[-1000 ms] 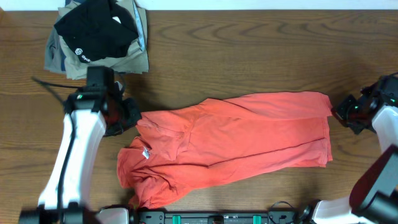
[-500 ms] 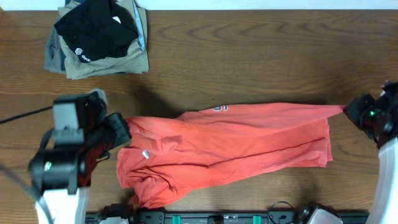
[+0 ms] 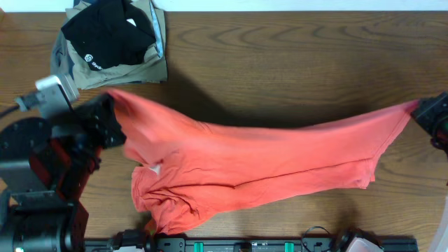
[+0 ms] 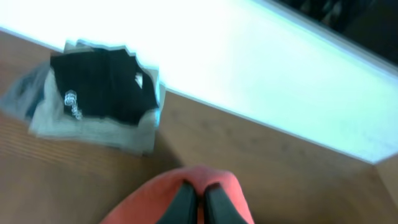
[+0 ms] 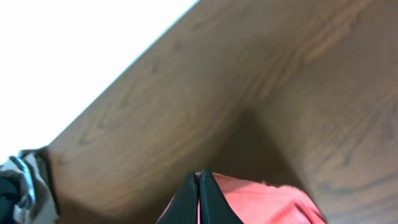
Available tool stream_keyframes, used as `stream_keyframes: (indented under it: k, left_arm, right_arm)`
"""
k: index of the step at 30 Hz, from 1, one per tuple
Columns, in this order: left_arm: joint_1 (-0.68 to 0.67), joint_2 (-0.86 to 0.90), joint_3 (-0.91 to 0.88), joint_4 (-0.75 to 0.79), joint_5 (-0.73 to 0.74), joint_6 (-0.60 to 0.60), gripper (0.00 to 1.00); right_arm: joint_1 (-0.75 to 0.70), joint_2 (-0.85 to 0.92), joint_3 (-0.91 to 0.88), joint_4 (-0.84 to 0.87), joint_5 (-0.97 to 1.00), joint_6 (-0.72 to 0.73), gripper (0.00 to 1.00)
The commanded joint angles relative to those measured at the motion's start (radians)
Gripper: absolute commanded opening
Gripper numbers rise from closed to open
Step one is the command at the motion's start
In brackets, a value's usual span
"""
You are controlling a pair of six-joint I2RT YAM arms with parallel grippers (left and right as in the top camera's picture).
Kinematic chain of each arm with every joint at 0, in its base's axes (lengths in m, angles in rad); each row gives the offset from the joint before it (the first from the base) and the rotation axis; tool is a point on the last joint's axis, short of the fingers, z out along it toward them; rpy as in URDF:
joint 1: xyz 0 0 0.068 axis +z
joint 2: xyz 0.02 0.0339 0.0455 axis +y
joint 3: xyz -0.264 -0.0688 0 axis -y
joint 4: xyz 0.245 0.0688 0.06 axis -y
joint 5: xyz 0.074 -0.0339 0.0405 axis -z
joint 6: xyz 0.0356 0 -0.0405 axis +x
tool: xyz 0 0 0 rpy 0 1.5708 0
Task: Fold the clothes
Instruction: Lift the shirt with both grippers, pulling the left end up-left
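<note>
The clothes, a red-orange T-shirt (image 3: pixel 266 161), hang stretched across the table between both arms. Its upper edge is lifted in a taut line and its lower part still rests on the wood. A white neck tag (image 3: pixel 154 169) shows near the left end. My left gripper (image 3: pixel 110 105) is shut on the shirt's left end; in the left wrist view red cloth (image 4: pixel 217 183) wraps over the closed left gripper (image 4: pixel 199 196). My right gripper (image 3: pixel 422 110) is shut on the right corner; in the right wrist view the right gripper (image 5: pixel 199 190) pinches the cloth (image 5: pixel 261 202).
A folded black garment (image 3: pixel 105 35) lies on a khaki-grey one (image 3: pixel 143 70) at the back left corner, also seen as a pile (image 4: pixel 99 99) in the left wrist view. Bare wooden table (image 3: pixel 280 63) lies behind the shirt. The table's front edge runs just below the shirt.
Both grippers have risen and moved outward, holding the shirt. Its upper edge has come off the table and been pulled taut, and the left end now reaches higher and further left.
</note>
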Motion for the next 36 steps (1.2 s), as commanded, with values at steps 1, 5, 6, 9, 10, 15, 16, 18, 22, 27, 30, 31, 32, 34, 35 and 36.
stream_keyframes:
  k: [1, 5, 6, 9, 10, 15, 16, 18, 22, 27, 30, 31, 32, 34, 35, 36]
  left_arm:
    - [0.004, 0.062, 0.013, 0.083, -0.022, 0.016, 0.06]
    - [0.003, 0.158, 0.013, 0.211, -0.018, 0.015, 0.06]
    - [0.003, 0.193, 0.013, 0.25, -0.018, 0.014, 0.06]
    - [0.003, 0.287, 0.013, 0.344, -0.018, 0.012, 0.06]
    - [0.003, 0.305, 0.013, 0.361, -0.018, 0.012, 0.06]
    - [0.003, 0.451, 0.013, 0.529, -0.018, 0.011, 0.06]
    - [0.003, 0.481, 0.013, 0.573, -0.018, 0.011, 0.06]
    - [0.003, 0.536, 0.013, 0.652, -0.018, 0.011, 0.06]
    - [0.003, 0.629, 0.013, 0.76, -0.018, -0.02, 0.06]
    - [0.003, 0.724, 0.013, 0.813, -0.019, -0.038, 0.06]
    - [0.003, 0.776, 0.013, 0.834, -0.019, -0.038, 0.06]
    - [0.003, 0.793, 0.013, 0.836, -0.024, -0.038, 0.06]
    - [0.003, 0.808, 0.013, 0.837, -0.032, -0.038, 0.06]
    - [0.003, 0.843, 0.013, 0.837, -0.046, -0.038, 0.06]
    - [0.003, 0.858, 0.013, 0.836, -0.046, -0.041, 0.06]
    - [0.003, 0.87, 0.013, 0.834, -0.046, -0.041, 0.06]
  right_arm:
    - [0.008, 0.013, 0.04, 0.014, -0.011, -0.002, 0.01]
    - [0.008, 0.053, 0.039, 0.065, -0.001, -0.002, 0.01]
    - [0.008, 0.072, 0.039, 0.087, 0.006, -0.002, 0.01]
    - [0.008, 0.135, 0.039, 0.153, 0.009, -0.002, 0.01]
    - [0.008, 0.15, 0.039, 0.165, 0.013, -0.002, 0.01]
    - [0.008, 0.253, 0.039, 0.248, 0.05, 0.029, 0.01]
    - [0.009, 0.275, 0.039, 0.272, 0.05, 0.032, 0.01]
    - [0.01, 0.319, 0.039, 0.316, 0.05, 0.036, 0.01]
    - [0.02, 0.392, 0.039, 0.364, 0.051, 0.035, 0.01]
    - [0.024, 0.468, 0.039, 0.39, 0.069, 0.034, 0.01]
    - [0.029, 0.507, 0.039, 0.393, 0.1, 0.031, 0.01]
    - [0.033, 0.517, 0.039, 0.392, 0.108, 0.031, 0.01]
    - [0.037, 0.529, 0.038, 0.392, 0.114, 0.027, 0.01]
    - [0.044, 0.553, 0.038, 0.392, 0.113, 0.023, 0.01]
    - [0.047, 0.563, 0.038, 0.392, 0.113, 0.023, 0.01]
    - [0.049, 0.574, 0.038, 0.392, 0.113, 0.024, 0.01]
